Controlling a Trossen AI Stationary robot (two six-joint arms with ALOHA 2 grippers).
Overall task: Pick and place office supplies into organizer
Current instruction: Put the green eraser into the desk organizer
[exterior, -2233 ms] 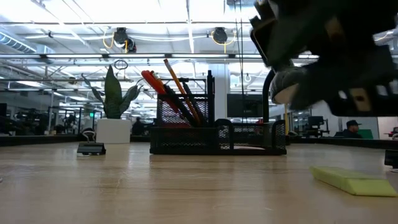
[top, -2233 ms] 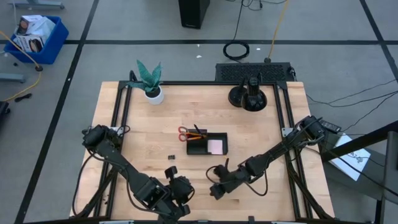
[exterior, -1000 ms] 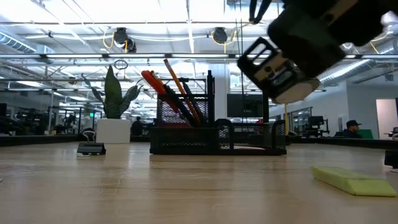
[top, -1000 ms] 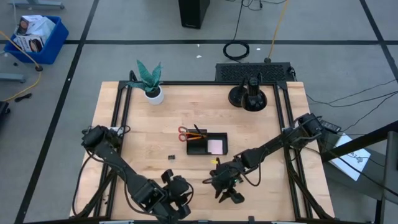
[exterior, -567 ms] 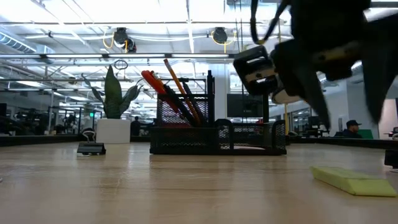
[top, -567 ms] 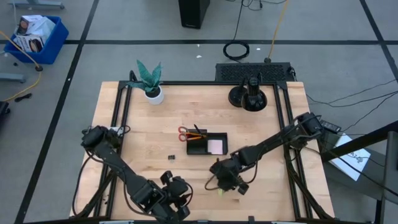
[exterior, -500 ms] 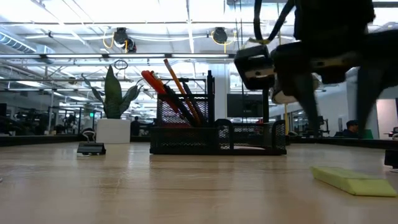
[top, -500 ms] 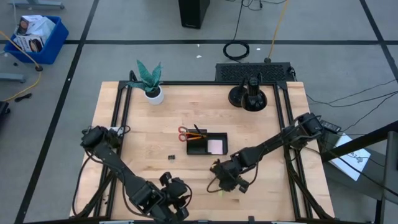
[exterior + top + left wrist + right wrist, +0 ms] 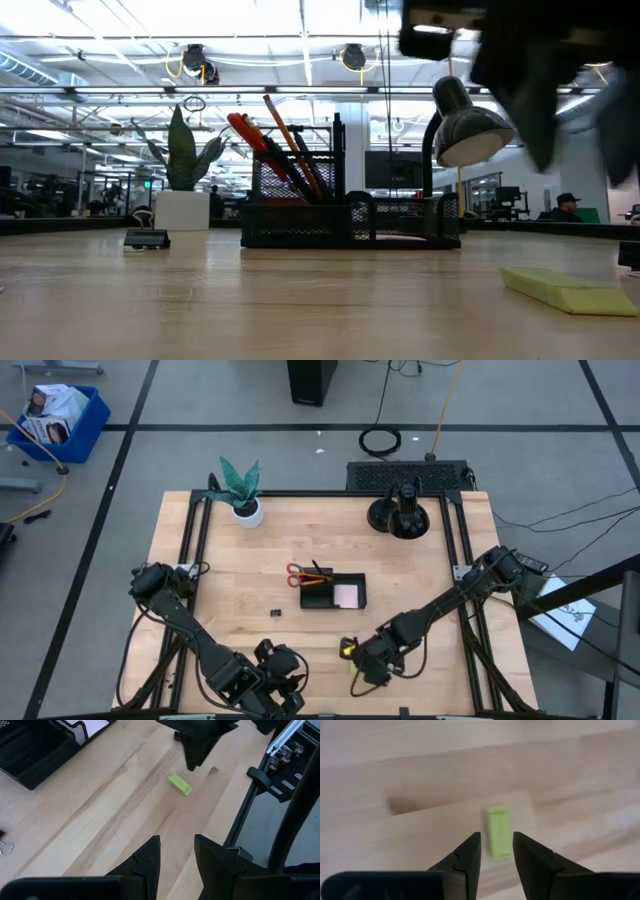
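A small yellow-green piece (image 9: 498, 831) lies flat on the bare wood, right of the table's near middle (image 9: 347, 650); the low view shows it too (image 9: 570, 290). My right gripper (image 9: 495, 849) hangs just above it, open, slanting down, its fingers clear of the piece (image 9: 179, 784). My left gripper (image 9: 176, 855) waits open at the near edge (image 9: 275, 680), with nothing between its fingers. The black organizer (image 9: 334, 591) stands mid-table. Pens, pencils and red-handled scissors (image 9: 262, 140) stick up from its far-left part, and a pink pad (image 9: 347, 595) lies in it.
Small black binder clips (image 9: 275, 613) lie left of the organizer, one showing in the low view (image 9: 147, 238). A potted plant (image 9: 241, 493) stands at the far left and a round black stand base (image 9: 400, 516) at the far right. Bare wood lies around the piece.
My right gripper has rolled about the line it points along and shifted a little to the right, staying over the yellow-green piece. The piece has kept its place on the wood.
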